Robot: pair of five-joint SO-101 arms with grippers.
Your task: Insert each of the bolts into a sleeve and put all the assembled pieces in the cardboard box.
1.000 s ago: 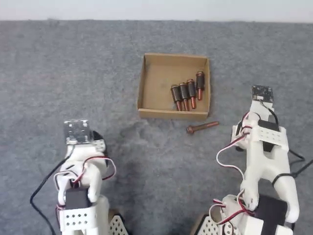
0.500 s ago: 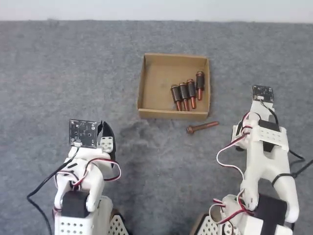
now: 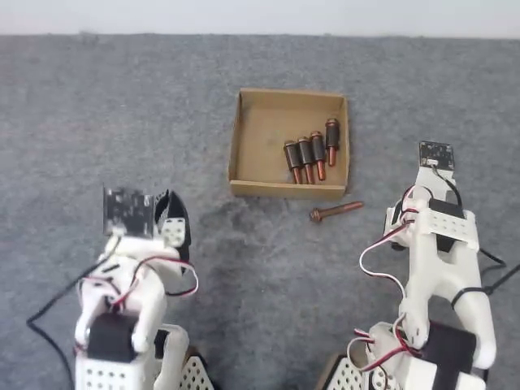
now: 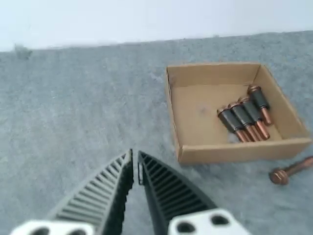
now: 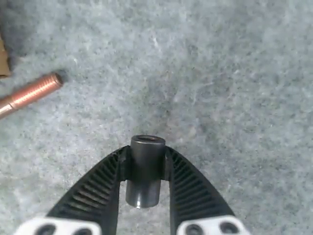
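Observation:
A cardboard box (image 3: 253, 138) sits at the table's far middle, holding several bolts fitted in dark sleeves (image 3: 309, 159), side by side toward its right wall. One bare copper bolt (image 3: 335, 211) lies on the grey carpet just in front of the box's right corner. My right gripper (image 5: 145, 152) is shut on a black sleeve (image 5: 145, 171), held upright above the carpet a little right of that bolt (image 5: 29, 95). My left gripper (image 4: 135, 159) is shut with nothing in it, hanging over the carpet in front and left of the box (image 4: 195, 115); the bolt (image 4: 291, 170) lies to its right.
Grey carpet (image 3: 122, 106) covers the whole table, with a pale wall along the far edge. The left arm (image 3: 134, 268) and right arm (image 3: 435, 244) stand at the near edge, with bare carpet between them.
The left arm has lifted and tilted its wrist, so its black fingers now point toward the box. The right arm, the sleeve and the loose bolt have stayed put.

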